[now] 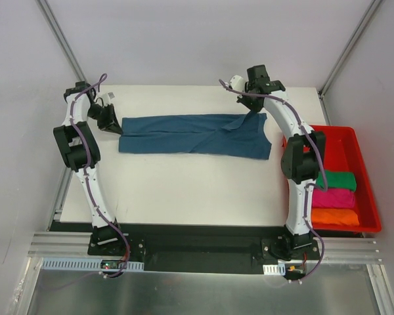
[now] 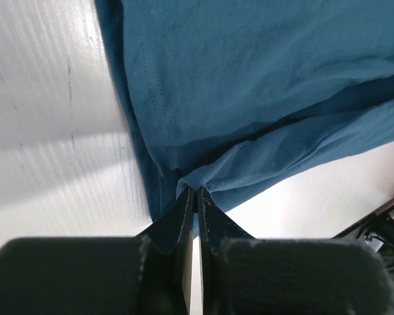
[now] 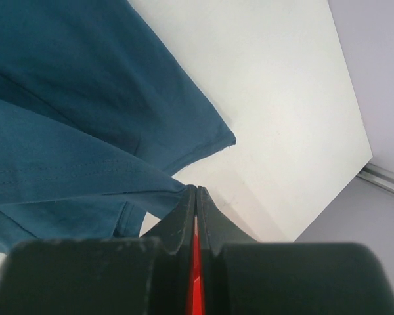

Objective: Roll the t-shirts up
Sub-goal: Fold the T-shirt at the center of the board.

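A dark teal-blue t-shirt (image 1: 194, 134) lies folded into a long strip across the far part of the white table (image 1: 184, 187). My left gripper (image 1: 113, 128) is shut on the shirt's left end; in the left wrist view (image 2: 196, 191) the cloth (image 2: 262, 79) is pinched at the fingertips. My right gripper (image 1: 253, 113) is shut on the shirt's far right edge and lifts it a little; in the right wrist view (image 3: 196, 189) a fold of the cloth (image 3: 72, 157) runs into the tips. Green (image 1: 336, 179), magenta-pink (image 1: 335, 197) and orange (image 1: 333, 216) shirts lie rolled in the bin.
A red plastic bin (image 1: 364, 164) stands at the table's right edge, beside the right arm. The table's far right corner and edge show in the right wrist view (image 3: 341, 131). Grey walls enclose the table.
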